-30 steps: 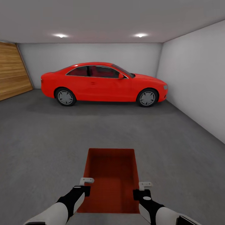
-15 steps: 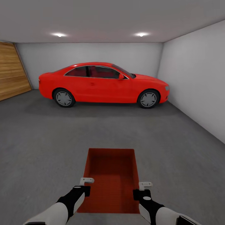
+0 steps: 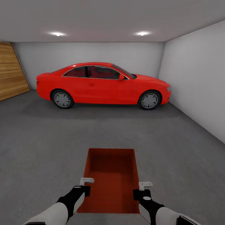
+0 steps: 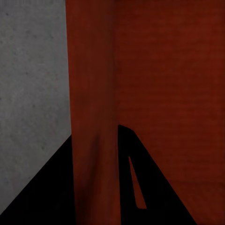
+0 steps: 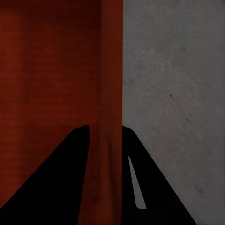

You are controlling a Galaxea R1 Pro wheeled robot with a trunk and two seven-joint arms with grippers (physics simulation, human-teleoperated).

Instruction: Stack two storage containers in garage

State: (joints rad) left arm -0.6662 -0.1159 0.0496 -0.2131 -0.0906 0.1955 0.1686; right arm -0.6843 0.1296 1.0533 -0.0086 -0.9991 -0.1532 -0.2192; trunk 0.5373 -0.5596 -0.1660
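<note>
Inside the garage, the left gripper (image 3: 86,185) and right gripper (image 3: 141,189) clamp opposite walls of one storage container (image 3: 111,179), carried above the floor (image 3: 47,140) near a red car (image 3: 103,84), the bin not yet set down.

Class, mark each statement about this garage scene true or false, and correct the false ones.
1. Each hand grips a side wall of the bin. True: left hand, right hand.
2. The bin holds a second bin. False: it is empty inside.
3. The car is blue. False: it is red.
4. A wooden door is on the left. True.
5. The car's front points toward the wooden door. False: it points toward the white wall on the right.
</note>
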